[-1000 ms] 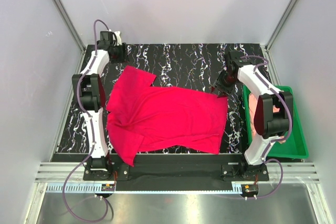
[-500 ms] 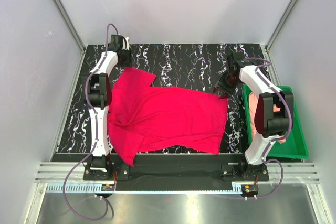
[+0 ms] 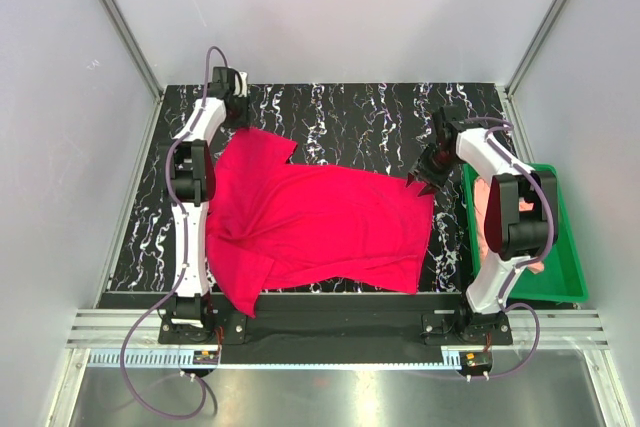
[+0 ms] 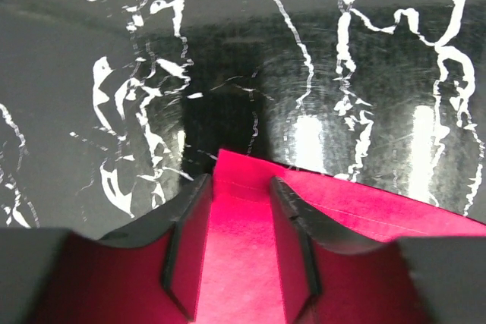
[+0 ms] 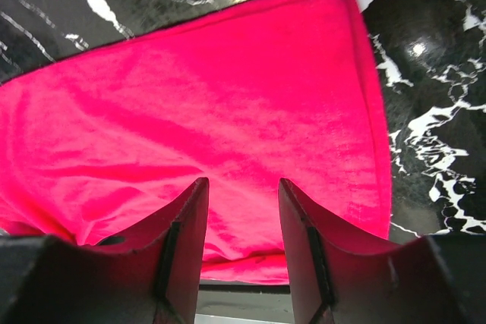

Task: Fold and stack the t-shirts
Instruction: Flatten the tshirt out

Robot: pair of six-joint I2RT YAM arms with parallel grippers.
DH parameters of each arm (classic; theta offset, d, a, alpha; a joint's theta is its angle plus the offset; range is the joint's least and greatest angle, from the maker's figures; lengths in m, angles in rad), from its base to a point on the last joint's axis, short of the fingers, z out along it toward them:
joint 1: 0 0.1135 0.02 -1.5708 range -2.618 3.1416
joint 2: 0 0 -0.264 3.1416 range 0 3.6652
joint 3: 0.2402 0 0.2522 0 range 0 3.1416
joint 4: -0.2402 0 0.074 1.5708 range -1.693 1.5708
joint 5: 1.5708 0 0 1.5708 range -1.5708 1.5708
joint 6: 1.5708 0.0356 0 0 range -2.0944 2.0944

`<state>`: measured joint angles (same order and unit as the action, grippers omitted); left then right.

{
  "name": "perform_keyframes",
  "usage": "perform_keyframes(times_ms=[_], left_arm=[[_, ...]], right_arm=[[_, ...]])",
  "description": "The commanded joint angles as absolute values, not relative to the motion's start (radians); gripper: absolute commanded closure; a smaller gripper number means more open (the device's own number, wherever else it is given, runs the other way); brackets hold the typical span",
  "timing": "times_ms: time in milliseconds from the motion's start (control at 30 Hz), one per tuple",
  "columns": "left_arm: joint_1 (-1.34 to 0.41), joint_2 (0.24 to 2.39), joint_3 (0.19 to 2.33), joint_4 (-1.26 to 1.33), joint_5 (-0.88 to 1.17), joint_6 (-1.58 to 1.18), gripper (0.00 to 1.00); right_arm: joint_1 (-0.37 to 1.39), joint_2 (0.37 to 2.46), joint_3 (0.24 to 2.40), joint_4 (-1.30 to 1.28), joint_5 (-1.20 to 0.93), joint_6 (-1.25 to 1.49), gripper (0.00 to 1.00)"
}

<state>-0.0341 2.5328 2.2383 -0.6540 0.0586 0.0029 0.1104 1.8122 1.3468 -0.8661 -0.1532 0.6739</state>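
**Red shirt spread flat, a gripper at each far corner**

The red shirt (image 3: 320, 227) is seen laid open across the middle of the table (image 3: 350, 112), sleeves to the left and hem to the right. A few creases are seen near its left side. The cloth is not folded.

The left gripper (image 3: 240, 112) is placed at the far left of the table, at the tip of the far sleeve. In the left wrist view the left gripper (image 4: 241, 187) is shown with its jaws apart, and a corner of the red shirt (image 4: 364, 210) is seen between the two fingers (image 4: 190, 248). The cloth fills the space between them and runs on past the right finger, but no clamp is shown. The marbled table (image 4: 304, 73) is seen beyond the corner.

The right gripper (image 3: 425, 175) is placed at the far right corner of the hem, just beside the tray (image 3: 567, 259). In the right wrist view the right gripper (image 5: 241, 187) is shown with its jaws apart above the red shirt (image 5: 228, 96), whose hem edge runs down the right of the view against the table (image 5: 425, 73). Nothing is held. Whether its fingers (image 5: 186, 240) touch the cloth cannot be told.

The pink shirt (image 3: 485, 215) is seen lying in the tray at the right edge of the table, partly hidden by the right arm.
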Motion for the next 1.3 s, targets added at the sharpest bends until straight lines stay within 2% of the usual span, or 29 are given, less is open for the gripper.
perform_keyframes(times_ms=[0, 133, 167, 200, 533, 733, 833, 1267], left_arm=[[-0.028, 2.557, 2.273, -0.696, 0.092, 0.041, 0.62], [-0.017, 2.576, 2.283, -0.729, 0.141, 0.052, 0.71], [-0.015, 2.577, 2.280, -0.733, 0.149, 0.051, 0.75], [-0.012, 2.576, 2.267, -0.729, 0.149, 0.048, 0.84], [-0.018, 2.438, 2.191, -0.644, 0.115, 0.003, 0.98], [-0.029, 2.346, 2.119, -0.606, 0.126, -0.037, 1.00], [-0.034, 2.324, 2.100, -0.595, 0.146, -0.052, 1.00], [-0.035, 2.293, 2.148, -0.604, 0.192, -0.091, 1.00]], right_arm=[[0.089, 1.827, 1.377, -0.857, -0.173, 0.667, 0.51], [0.066, 1.855, 1.423, -0.862, -0.205, 0.689, 0.51], [0.064, 1.867, 1.433, -0.865, -0.201, 0.690, 0.51], [0.061, 1.876, 1.457, -0.874, -0.186, 0.699, 0.51], [0.032, 2.034, 1.592, -0.977, -0.009, 0.939, 0.58], [0.032, 2.052, 1.608, -0.974, 0.123, 1.069, 0.48], [0.035, 2.085, 1.637, -1.008, 0.146, 1.115, 0.47], [0.037, 2.160, 1.641, -1.040, 0.126, 1.245, 0.54]])
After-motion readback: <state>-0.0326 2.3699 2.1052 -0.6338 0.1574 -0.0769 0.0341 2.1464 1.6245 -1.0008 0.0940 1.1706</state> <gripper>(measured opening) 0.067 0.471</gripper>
